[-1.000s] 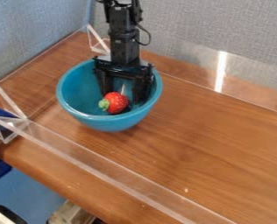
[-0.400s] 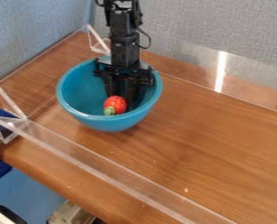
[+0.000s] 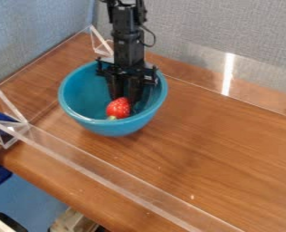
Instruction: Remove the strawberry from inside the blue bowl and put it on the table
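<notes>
Grey-blue fabric wall panels stand behind a brown wood-grain desk (image 3: 218, 136) with a glossy top, fenced by low clear plastic walls (image 3: 97, 172) along its near and far edges. Toward ten o'clock of the view sits a round turquoise bowl (image 3: 75, 104), deep and smooth-sided, resting on the desk close to the far corner where two clear walls meet.

Inside the bowl, on the right half of its floor, lies a small red strawberry (image 3: 119, 108) with a bit of green at its near end. It is well below the rim and has not left the bowl.

A black robot arm (image 3: 125, 32) comes straight down from twelve o'clock, its body upright above the bowl's far right rim. Its gripper (image 3: 124, 98) reaches into the bowl, pointing downward. The jaws are drawn in narrow, their dark tips standing just above and at either side of the top of the strawberry, close against it. Whether they truly pinch the berry or only flank it cannot be told from this angle, since the tips hide the contact.

At eight o'clock a clear triangular bracket (image 3: 9, 131) braces the near wall.
</notes>
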Motion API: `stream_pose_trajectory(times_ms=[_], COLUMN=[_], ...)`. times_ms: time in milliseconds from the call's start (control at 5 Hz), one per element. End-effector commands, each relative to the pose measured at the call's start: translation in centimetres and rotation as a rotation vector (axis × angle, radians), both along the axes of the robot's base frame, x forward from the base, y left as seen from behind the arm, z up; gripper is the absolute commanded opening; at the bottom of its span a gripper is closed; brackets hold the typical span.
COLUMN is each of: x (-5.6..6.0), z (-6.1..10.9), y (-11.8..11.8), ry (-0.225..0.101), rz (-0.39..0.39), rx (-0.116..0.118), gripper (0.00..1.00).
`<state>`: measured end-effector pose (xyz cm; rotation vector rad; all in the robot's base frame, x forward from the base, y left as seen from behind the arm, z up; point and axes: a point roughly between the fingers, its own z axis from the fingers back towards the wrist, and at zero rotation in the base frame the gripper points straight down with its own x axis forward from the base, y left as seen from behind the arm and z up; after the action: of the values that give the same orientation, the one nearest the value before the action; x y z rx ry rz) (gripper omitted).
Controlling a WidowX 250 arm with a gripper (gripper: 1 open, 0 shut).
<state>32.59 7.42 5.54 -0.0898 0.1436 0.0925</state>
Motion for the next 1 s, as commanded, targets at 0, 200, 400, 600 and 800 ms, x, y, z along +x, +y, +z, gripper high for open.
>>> stream_pose_trajectory(times_ms=[0, 200, 400, 600, 800], x=[0.7, 0.7, 0.7, 0.7, 0.7], z=[3.8, 4.7, 5.5, 6.2, 6.7], y=[0.2, 0.1, -0.1, -0.3, -0.5], ry=[-0.105, -0.124, -0.141, -0.156, -0.168], rz=[-0.012, -0.025, -0.043, -0.058, -0.07], rx=[0.024, 0.028, 0.031, 0.031, 0.029], gripper=[0.0, 0.0, 0.0, 0.0, 0.0])
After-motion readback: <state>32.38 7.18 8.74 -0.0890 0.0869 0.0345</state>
